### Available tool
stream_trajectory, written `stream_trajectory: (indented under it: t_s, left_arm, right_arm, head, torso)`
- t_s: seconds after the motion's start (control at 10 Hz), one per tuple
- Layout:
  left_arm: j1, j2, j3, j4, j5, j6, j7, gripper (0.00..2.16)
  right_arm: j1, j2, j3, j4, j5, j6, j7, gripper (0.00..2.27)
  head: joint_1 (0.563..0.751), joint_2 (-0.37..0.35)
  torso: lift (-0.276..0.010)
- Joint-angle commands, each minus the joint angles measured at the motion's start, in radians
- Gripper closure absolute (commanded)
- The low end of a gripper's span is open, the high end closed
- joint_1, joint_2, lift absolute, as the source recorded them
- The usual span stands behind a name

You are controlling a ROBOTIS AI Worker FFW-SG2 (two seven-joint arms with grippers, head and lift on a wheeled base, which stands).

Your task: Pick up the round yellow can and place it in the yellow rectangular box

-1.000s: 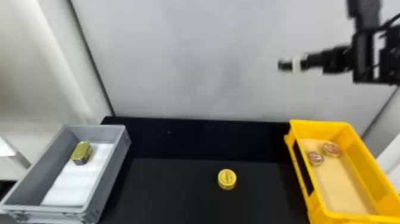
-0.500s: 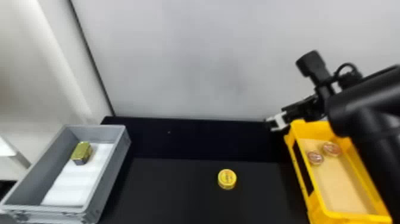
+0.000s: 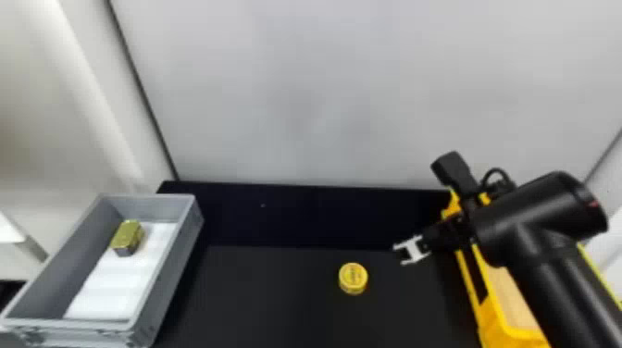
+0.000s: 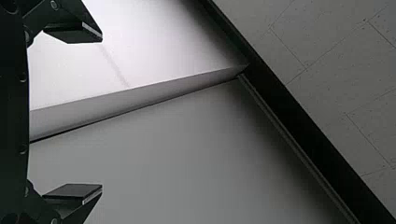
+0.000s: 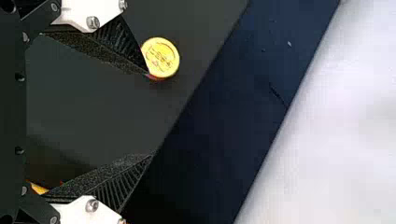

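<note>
On the front part of the black desk, well in from its back edge, the round yellow can lies flat, between the two boxes and nearer the yellow rectangular box on the desk's right side. The black right gripper hangs near the can, on the side toward that box, its arm crossing above the box. In the right wrist view, the right gripper is spread wide and holds nothing; the can shows by the tip of one finger, outside the gap. The black left gripper is parked away from the can, released and empty. By the desk's back left corner begins a grey rectangular plastic box with a white liner; toward its far end sits a gold-topped block.
</note>
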Motion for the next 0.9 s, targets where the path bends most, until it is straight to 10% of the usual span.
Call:
stream_trajectory:
  t_s: [0.0,0.8]
  left_arm:
    - [-0.004,-0.004,-0.01,0.009,0.006,-0.006,0.0,0.14]
    - [-0.021,-0.022,-0.033,0.021,0.008,-0.012,0.0,0.14]
  right_arm:
    - [0.006,0.062,-0.077,0.162,-0.061,-0.198,0.019,0.19]
    - [0.004,0.103,-0.067,0.452,-0.277,-0.522,-0.146,0.21]
  head:
    - [0.663,0.054]
    - [0.663,0.054]
  torso:
    - [-0.009]
    - [-0.009]
